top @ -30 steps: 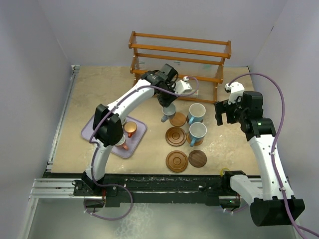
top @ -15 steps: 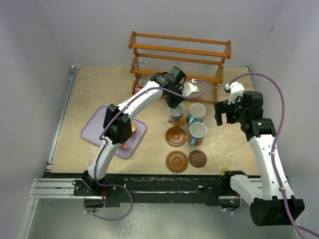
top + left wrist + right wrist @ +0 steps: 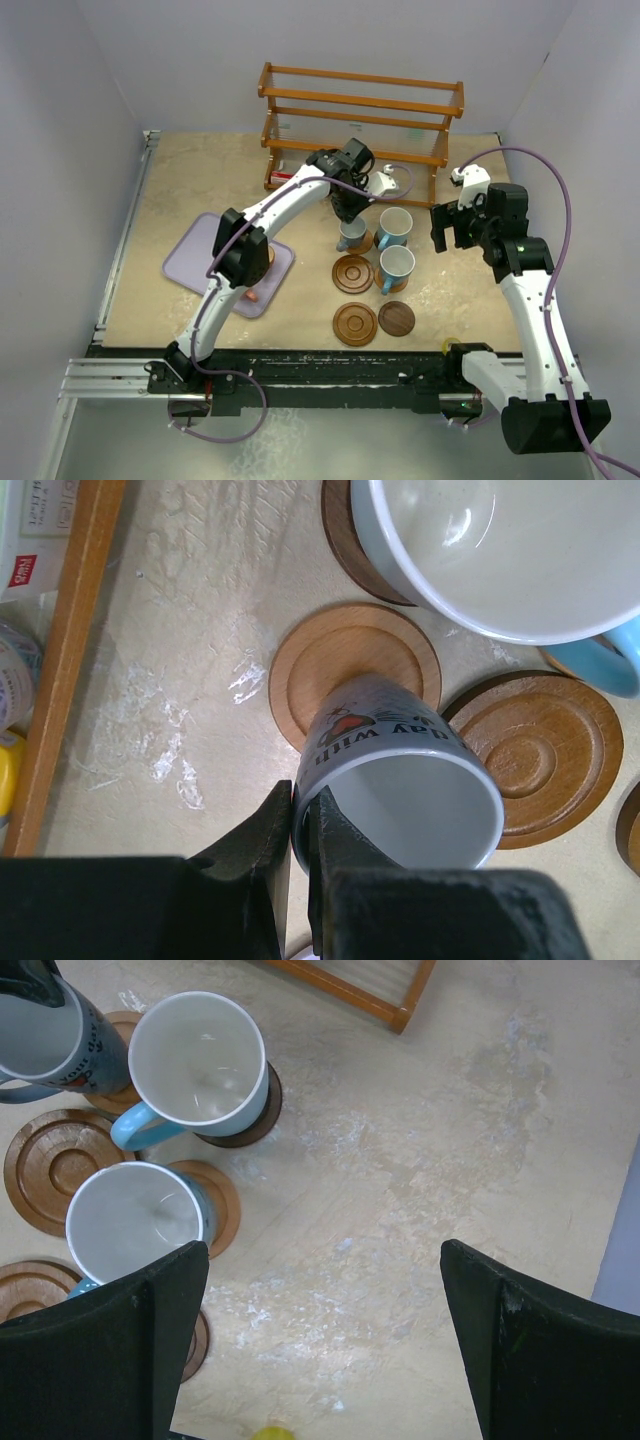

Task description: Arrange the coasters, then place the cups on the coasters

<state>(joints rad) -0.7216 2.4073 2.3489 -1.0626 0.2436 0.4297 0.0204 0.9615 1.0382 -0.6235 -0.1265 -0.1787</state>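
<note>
Rightward goes the left gripper (image 3: 298, 830) since a second ago, clamped on the rim of an empty printed blue cup (image 3: 400, 770), whose base now meets the light brown coaster (image 3: 330, 665) near the table's far edge. Right gripper (image 3: 320, 1340) hangs wide open, empty. A copper cup (image 3: 266, 254) sits in the lavender tray (image 3: 185, 265).

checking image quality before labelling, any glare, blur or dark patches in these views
Left wrist view: the held cup and light coaster are sharp, small glints inside the big cup, the left pincer nearly black. Right wrist view: tabletop crisp, the right pincer a dark soft-edged silhouette. Top view: even soft light, faint shadows, no glare.
</note>
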